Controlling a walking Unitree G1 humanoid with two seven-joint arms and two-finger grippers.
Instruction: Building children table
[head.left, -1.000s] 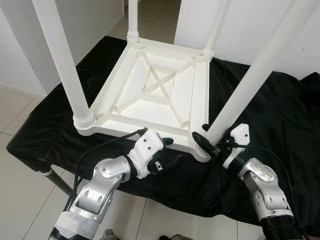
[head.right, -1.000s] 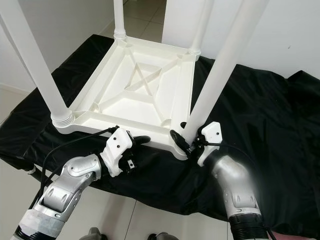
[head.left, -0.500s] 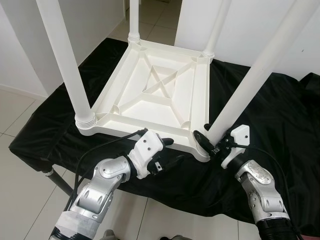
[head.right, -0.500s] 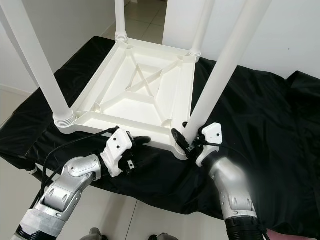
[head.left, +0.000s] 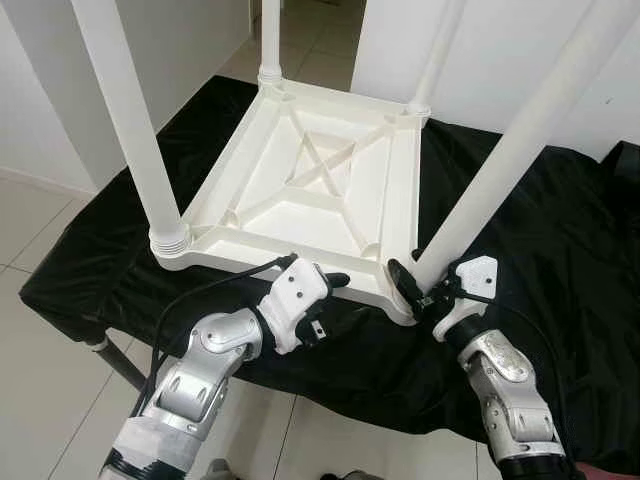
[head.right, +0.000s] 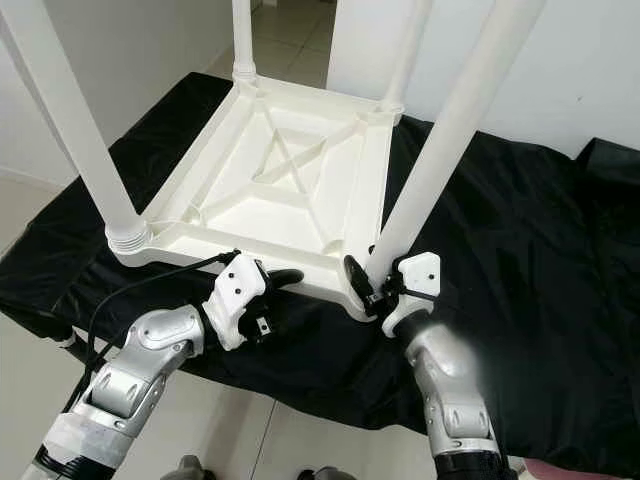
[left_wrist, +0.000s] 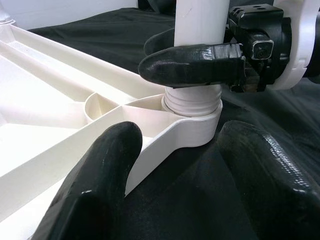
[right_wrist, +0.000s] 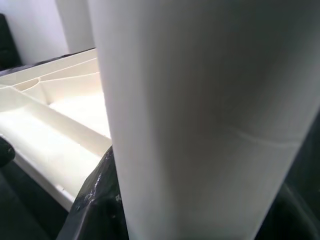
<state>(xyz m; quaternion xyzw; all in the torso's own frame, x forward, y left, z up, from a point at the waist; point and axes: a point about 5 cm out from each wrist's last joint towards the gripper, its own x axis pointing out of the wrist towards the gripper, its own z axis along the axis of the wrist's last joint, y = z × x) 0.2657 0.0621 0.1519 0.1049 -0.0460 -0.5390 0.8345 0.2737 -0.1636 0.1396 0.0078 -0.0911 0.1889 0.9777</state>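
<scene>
A white children's table (head.left: 320, 190) lies upside down on a black cloth, its legs pointing up. My right gripper (head.left: 412, 285) is shut on the near-right leg (head.left: 500, 170) just above its threaded socket (left_wrist: 192, 107). One of its fingers (left_wrist: 190, 65) wraps the leg in the left wrist view. In the right wrist view the leg (right_wrist: 200, 110) stands close up with a black finger (right_wrist: 97, 200) beside it. My left gripper (head.left: 338, 302) is open at the tabletop's front edge, pointing toward that corner. Its fingers (left_wrist: 95, 195) straddle the rim without gripping it.
Three other legs stand screwed in: near left (head.left: 130, 130), far left (head.left: 266, 40), far right (head.left: 435, 60). The black cloth (head.left: 560, 230) covers a low stand with a metal leg (head.left: 110, 360). Tiled floor (head.left: 40, 330) lies to the left, white walls behind.
My right forearm has swung inward toward the table while its gripper stays on the leg's base. The left arm has held its place.
</scene>
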